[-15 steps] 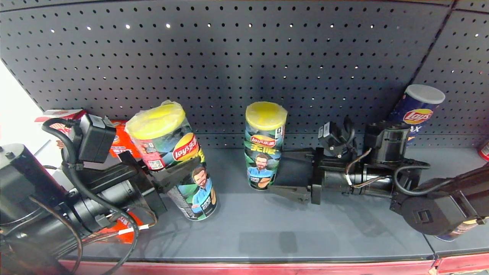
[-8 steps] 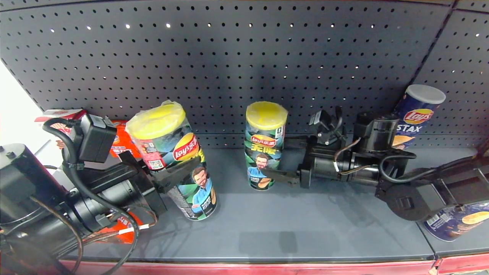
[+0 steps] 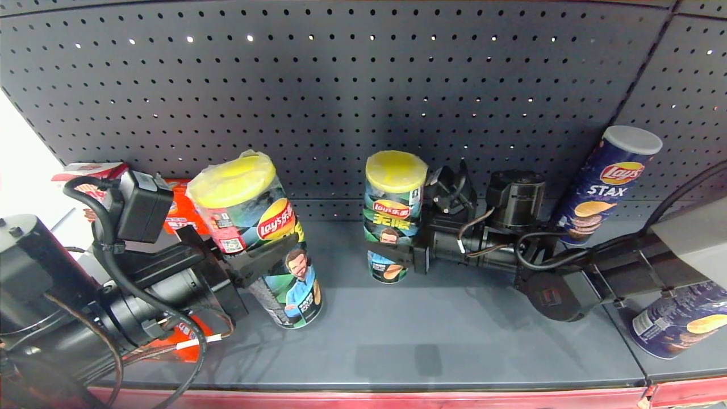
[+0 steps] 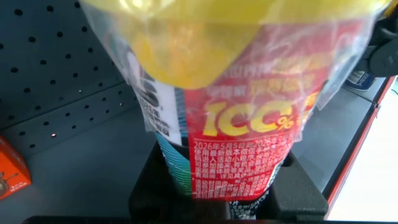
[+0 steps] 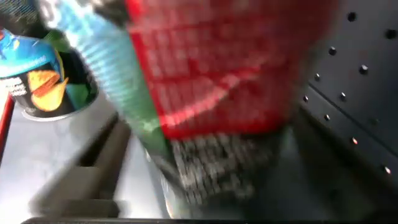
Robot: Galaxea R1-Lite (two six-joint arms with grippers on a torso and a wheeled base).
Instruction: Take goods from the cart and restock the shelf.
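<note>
Two yellow-lidded chip cans are on the grey shelf [image 3: 454, 341]. The left can [image 3: 255, 227] tilts with its base on the shelf, and my left gripper [image 3: 267, 253] is shut on its middle. In the left wrist view this can [image 4: 230, 124] rises between the fingers [image 4: 298, 193]. The middle can [image 3: 395, 199] stands upright near the pegboard. My right gripper [image 3: 392, 253] reaches in from the right, open, with one finger on each side of the can's lower half. Up close the can [image 5: 217, 106] sits between those blurred fingers [image 5: 81, 168].
A blue chip can [image 3: 608, 182] leans against the pegboard [image 3: 363, 85] at the right, and another blue can [image 3: 676, 318] stands at the shelf's right front. Orange boxes [image 3: 182, 210] stand behind my left arm. A red strip [image 3: 363, 396] marks the front edge.
My right gripper has moved left, from beside the middle can to astride it, uncovering the blue cans on the right. The left arm and both yellow-lidded cans have stayed put.
</note>
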